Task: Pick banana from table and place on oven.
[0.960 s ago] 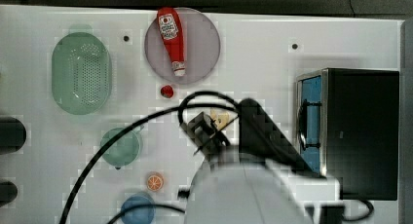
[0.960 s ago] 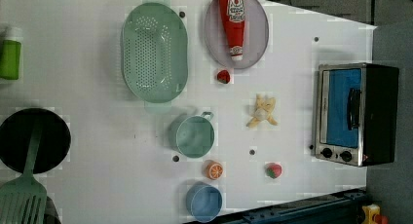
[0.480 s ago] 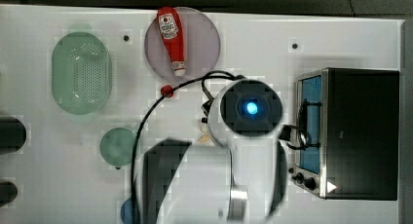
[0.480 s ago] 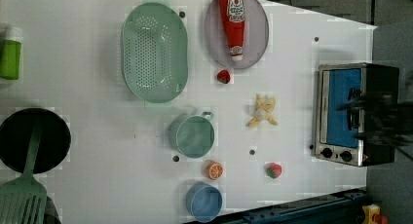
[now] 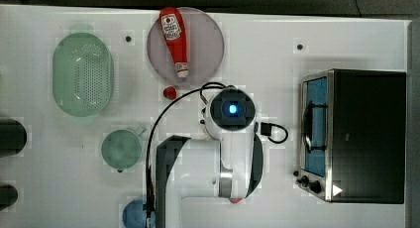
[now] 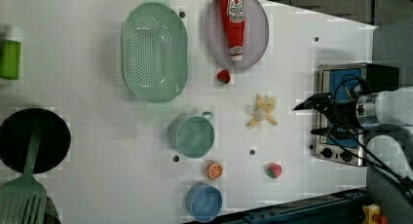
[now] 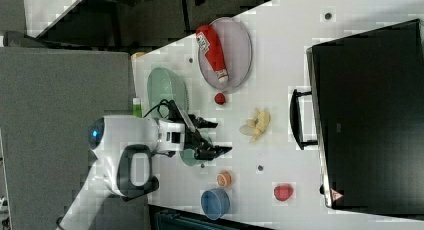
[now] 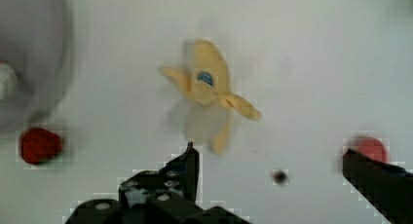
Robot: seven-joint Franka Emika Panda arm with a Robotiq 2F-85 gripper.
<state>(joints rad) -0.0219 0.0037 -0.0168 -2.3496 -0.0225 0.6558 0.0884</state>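
In the left view, a red ketchup bottle [image 6: 233, 20] with an unreadable white label lies on a grey plate [image 6: 258, 39]. The banana [image 6: 263, 111] rests on the white worktop [image 6: 87, 136], left of the oven [image 6: 341, 87]. The hand [image 6: 311, 118] hangs spread apart, empty.

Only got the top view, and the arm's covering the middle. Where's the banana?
Observer: The banana lies flat on the table, on the left view's left of the oven.
Operator: Tool on it?
Observer: No. The tool hangs above the table, apart from the banana, jaws wide open.
Operator: Lined up?
Observer: Not quite. In the wrist view the banana sits closer to one of the fingers, not in the middle of the gap between the two.
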